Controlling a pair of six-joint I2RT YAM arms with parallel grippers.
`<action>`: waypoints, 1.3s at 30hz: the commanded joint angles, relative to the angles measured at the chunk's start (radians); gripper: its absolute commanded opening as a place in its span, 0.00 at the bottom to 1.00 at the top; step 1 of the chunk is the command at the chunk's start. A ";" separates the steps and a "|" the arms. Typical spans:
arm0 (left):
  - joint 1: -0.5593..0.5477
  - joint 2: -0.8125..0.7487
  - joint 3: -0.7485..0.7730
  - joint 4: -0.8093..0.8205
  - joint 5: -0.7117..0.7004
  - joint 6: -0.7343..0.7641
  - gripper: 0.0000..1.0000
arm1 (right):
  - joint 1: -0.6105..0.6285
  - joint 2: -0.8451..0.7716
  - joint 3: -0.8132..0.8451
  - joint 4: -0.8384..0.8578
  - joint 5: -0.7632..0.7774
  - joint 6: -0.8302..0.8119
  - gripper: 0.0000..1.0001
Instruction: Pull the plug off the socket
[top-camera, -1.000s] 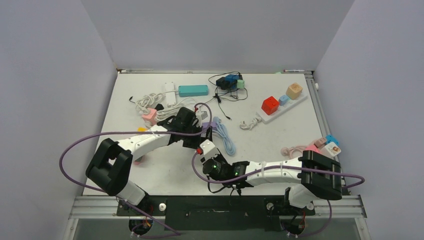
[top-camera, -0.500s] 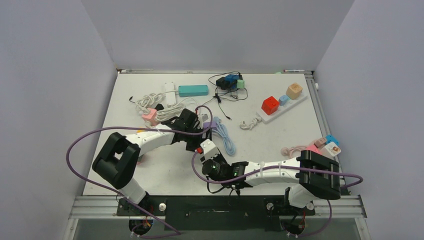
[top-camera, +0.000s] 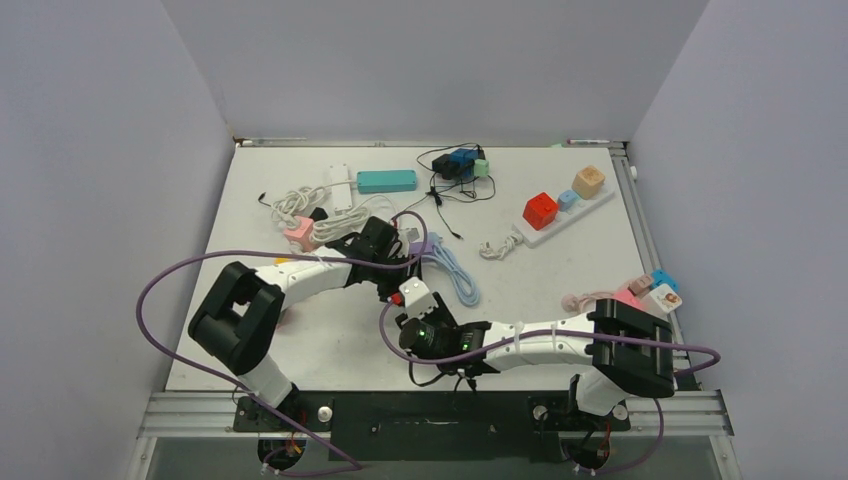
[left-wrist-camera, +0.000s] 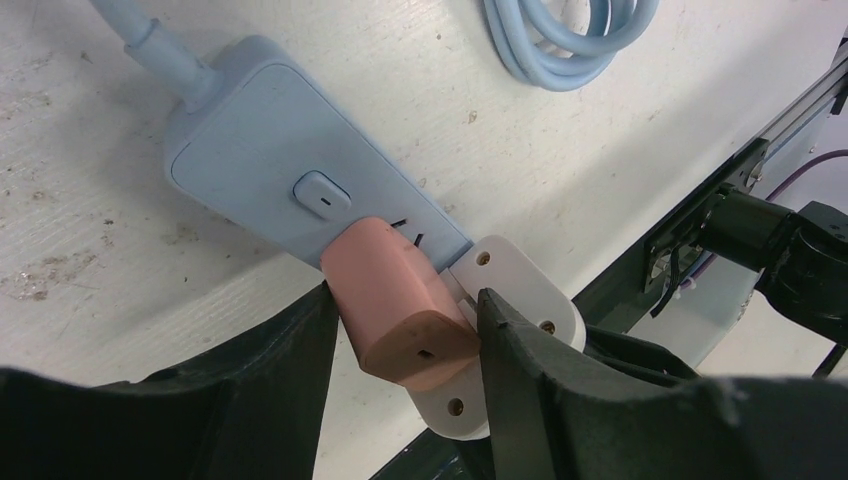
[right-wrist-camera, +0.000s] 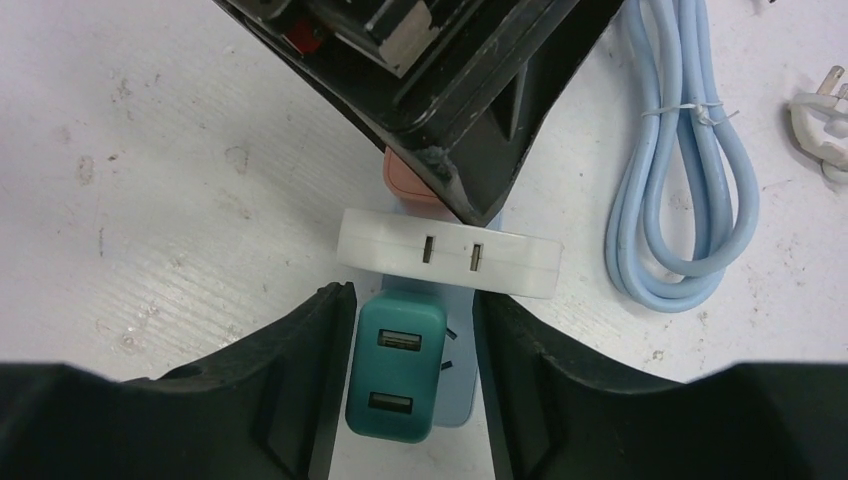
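Observation:
The socket (left-wrist-camera: 260, 150) is a slim light-blue strip lying flat mid-table; its coiled cord (top-camera: 455, 275) lies to the right. A pink plug (left-wrist-camera: 395, 300) stands in it, with a teal USB charger (right-wrist-camera: 395, 370) further along. My left gripper (left-wrist-camera: 402, 300) is shut on the pink plug, both fingers pressed against its sides. At the strip's near end (right-wrist-camera: 460, 380), my right gripper (right-wrist-camera: 410, 300) has one finger against the teal charger and the other clear of it. From above, both grippers (top-camera: 398, 275) (top-camera: 412, 305) cover most of the strip.
At the back lie a teal strip (top-camera: 386, 181), a white strip with tangled cord (top-camera: 320, 205) and black and blue adapters (top-camera: 455, 165). A white strip carrying red and tan cubes (top-camera: 565, 208) sits back right. Pink and blue plugs (top-camera: 645, 290) rest at the right edge.
My left jaws have come in from wide open and now clamp the pink plug. My right jaws have spread wider, to the strip's width. Both arms barely shifted.

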 joint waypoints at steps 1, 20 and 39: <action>-0.007 0.033 0.036 0.007 -0.038 0.024 0.32 | 0.007 -0.021 0.053 -0.048 0.030 0.055 0.49; -0.020 -0.039 0.087 -0.077 -0.192 0.102 0.06 | 0.026 0.059 0.249 -0.345 0.095 0.288 0.60; -0.019 -0.029 0.101 -0.097 -0.165 0.115 0.04 | 0.079 0.253 0.398 -0.463 0.214 0.421 0.48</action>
